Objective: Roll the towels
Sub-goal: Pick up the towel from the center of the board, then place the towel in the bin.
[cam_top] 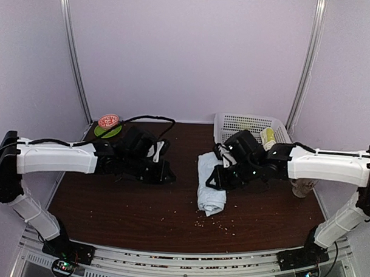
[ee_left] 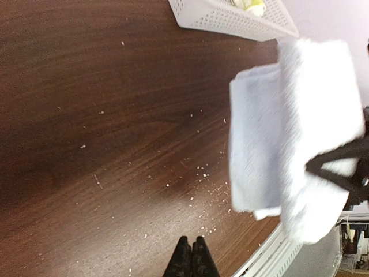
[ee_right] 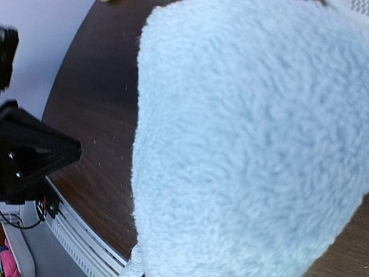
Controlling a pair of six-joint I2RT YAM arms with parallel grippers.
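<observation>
The blue towel (cam_top: 211,197) is held up off the surface (cam_top: 128,203) just beside the basket (cam_top: 246,122), off its near left corner. It is folded into a long strip with one thicker, doubled edge. It looks fluffy, light and limp, so it will probably sag and unroll unless it is pinched through all layers. An end or the thick edge is the best place to hold it, pressed against the surface while it is turned. The right gripper (cam_top: 219,178) sits at the towel's basket side with pile filling its camera. Its jaws are closed on the cloth. The left gripper (ee_left: 191,257) is fully closed and holds nothing, hovering well to the left of the basket. A pale can with a yellow label rests inside the basket at its right end. The surface is dark wood grain, speckled with pale crumbs (ee_left: 202,173) in front of the basket. Pale lilac walls and two metal poles rise behind the basket.
</observation>
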